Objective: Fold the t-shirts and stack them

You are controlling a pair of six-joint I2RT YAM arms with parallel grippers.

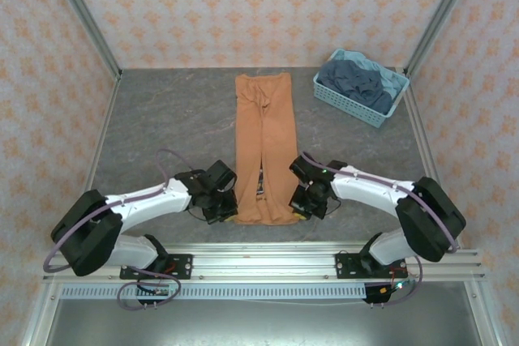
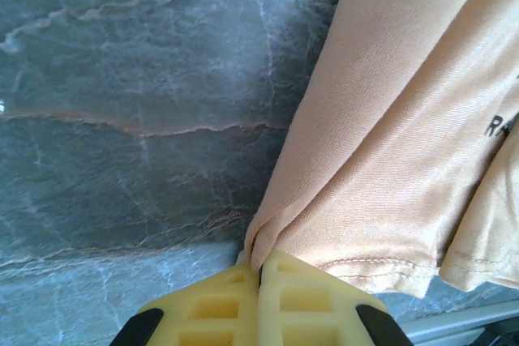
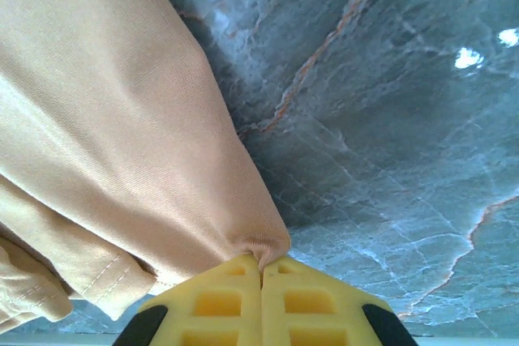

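Note:
The orange-tan t-shirt (image 1: pixel 263 147) lies in a long narrow strip down the middle of the grey table, both sides folded inward. My left gripper (image 1: pixel 228 209) is shut on its near left corner; in the left wrist view the yellow fingers (image 2: pixel 308 297) pinch a fold of orange-tan t-shirt (image 2: pixel 389 143). My right gripper (image 1: pixel 302 207) is shut on the near right corner, where the yellow fingers (image 3: pixel 308 301) clamp a tuck of orange-tan t-shirt (image 3: pixel 122 127). Dark navy t-shirts (image 1: pixel 354 85) are heaped in the basket.
The light blue lattice basket (image 1: pixel 350 104) stands at the back right of the table. Patterned walls close in the back and sides. A metal rail (image 1: pixel 268 263) runs along the near edge behind the arm bases.

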